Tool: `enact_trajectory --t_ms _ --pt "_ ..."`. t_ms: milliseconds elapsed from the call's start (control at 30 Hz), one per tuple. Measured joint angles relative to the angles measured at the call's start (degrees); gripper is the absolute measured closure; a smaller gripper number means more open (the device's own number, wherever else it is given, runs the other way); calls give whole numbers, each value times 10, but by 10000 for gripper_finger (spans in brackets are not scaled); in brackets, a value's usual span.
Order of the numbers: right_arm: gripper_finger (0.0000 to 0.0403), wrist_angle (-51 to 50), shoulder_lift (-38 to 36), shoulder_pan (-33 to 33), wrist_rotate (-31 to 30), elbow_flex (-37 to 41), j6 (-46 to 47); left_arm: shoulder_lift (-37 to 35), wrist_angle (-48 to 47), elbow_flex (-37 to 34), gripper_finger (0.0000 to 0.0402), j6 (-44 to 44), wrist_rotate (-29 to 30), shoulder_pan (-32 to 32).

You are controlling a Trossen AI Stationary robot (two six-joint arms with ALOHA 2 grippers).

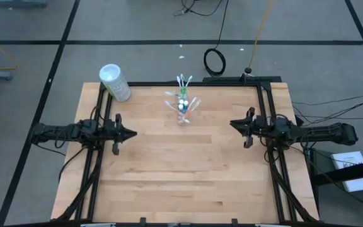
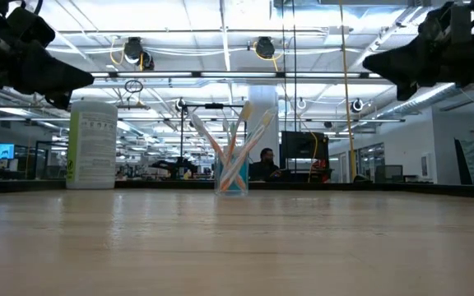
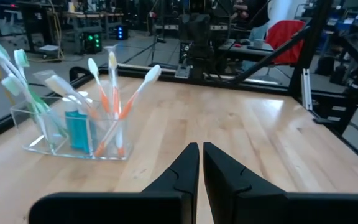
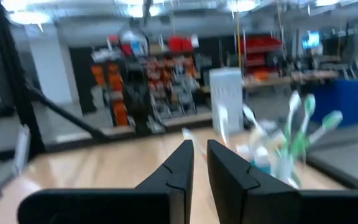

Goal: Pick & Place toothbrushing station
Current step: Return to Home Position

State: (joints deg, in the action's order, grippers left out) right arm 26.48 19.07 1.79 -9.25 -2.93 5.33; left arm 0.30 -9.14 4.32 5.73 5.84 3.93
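Clear plastic forms the small organizer (image 1: 183, 108), which stands on the wooden table (image 1: 181, 183) near the middle of its far edge, midway between the two arms and well apart from both. The left wrist view shows it divided into compartments: green-accented toothbrushes (image 3: 17, 74) lean out of one end, small blue bottles stand upright in the middle, and orange-accented toothbrushes (image 3: 114, 93) fan out of the other end. No writing on the bottles or brushes can be made out. At the table's far left corner stands a white canister (image 1: 115, 82) with green print; the lettering is too small to read. The left gripper (image 1: 130, 133) hangs above the table's left side, pointing inward, its fingers drawn together with only a hairline slit between them and nothing held. The right gripper (image 1: 233, 123) hangs above the right side, facing it, its fingers nearly together as well, a thin gap between them, also empty. Beside the table's right edge lies a white box (image 1: 351, 165) with dark print that cannot be read.
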Motion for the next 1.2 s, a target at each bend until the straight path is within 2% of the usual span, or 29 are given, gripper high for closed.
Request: enact_trajectory --t_ms 167,267,367,533,800,1200 --pt "362 -37 -41 0 6 11 0 0 0 0 376 17 2 4" --pt "363 -53 -78 0 42 11 -13 1 0 0 376 37 17 3" --pt "375 -72 -121 0 81 12 -35 1 0 0 376 35 20 3" --pt "400 -159 -170 0 95 12 -37 1 0 0 376 34 21 3" --pt "390 -234 -174 0 95 13 28 1 0 0 376 34 22 3" --pt "394 -236 -173 0 95 13 30 1 0 0 376 34 22 3"
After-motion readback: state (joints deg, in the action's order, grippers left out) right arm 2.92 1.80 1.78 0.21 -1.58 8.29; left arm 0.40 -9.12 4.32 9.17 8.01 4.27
